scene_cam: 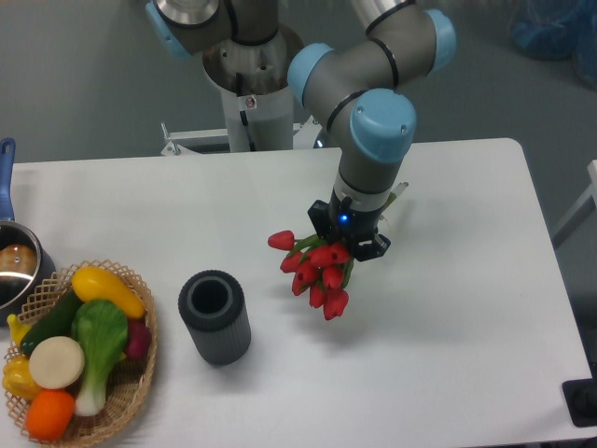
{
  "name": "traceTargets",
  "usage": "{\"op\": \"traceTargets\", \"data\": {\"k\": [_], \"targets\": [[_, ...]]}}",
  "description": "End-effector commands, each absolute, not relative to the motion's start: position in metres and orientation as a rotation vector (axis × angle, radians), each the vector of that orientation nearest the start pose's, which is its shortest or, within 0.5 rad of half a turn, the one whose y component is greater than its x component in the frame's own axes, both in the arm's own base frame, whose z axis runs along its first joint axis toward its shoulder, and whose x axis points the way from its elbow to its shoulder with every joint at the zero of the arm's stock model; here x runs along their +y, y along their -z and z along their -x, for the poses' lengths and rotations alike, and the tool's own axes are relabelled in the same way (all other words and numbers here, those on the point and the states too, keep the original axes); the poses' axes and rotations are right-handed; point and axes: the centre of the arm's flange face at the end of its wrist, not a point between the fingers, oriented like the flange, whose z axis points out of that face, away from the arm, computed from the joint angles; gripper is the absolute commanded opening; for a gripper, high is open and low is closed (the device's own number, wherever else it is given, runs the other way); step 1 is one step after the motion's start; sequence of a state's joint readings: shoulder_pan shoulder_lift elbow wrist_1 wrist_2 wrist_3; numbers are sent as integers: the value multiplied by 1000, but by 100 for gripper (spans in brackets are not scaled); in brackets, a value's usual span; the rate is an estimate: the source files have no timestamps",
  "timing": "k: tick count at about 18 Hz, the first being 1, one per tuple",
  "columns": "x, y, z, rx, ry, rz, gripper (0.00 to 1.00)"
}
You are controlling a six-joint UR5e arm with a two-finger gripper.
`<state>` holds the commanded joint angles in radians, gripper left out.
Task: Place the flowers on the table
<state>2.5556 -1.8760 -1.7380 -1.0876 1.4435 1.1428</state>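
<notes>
Broadly, the large white matte rectangular surface (466,280) has bare room right of the dark ribbed cylinder (215,317) and well apart from the wicker basket of toy vegetables (79,350), so the sound course, as I judge it, is to lower the bunch straight onto that patch, let the buds meet the top before the fingers part, and keep the stems from swinging toward the cylinder. The black two-finger claw (348,241) is clamped on the stems of the bunch of red tulip buds with short green stems and leaves (312,271), which hangs tilted down and to the left, between the cylinder and the arm; whether the lowest bud touches the top I cannot tell. About ten glossy closed buds cluster tightly, one jutting leftward.
</notes>
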Motion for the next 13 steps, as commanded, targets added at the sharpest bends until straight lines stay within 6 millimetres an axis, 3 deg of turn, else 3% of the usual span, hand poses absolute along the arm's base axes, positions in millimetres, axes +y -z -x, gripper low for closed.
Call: {"op": "traceTargets", "data": {"k": [13], "targets": [[447,-264,406,228,122,3026,31]]}}
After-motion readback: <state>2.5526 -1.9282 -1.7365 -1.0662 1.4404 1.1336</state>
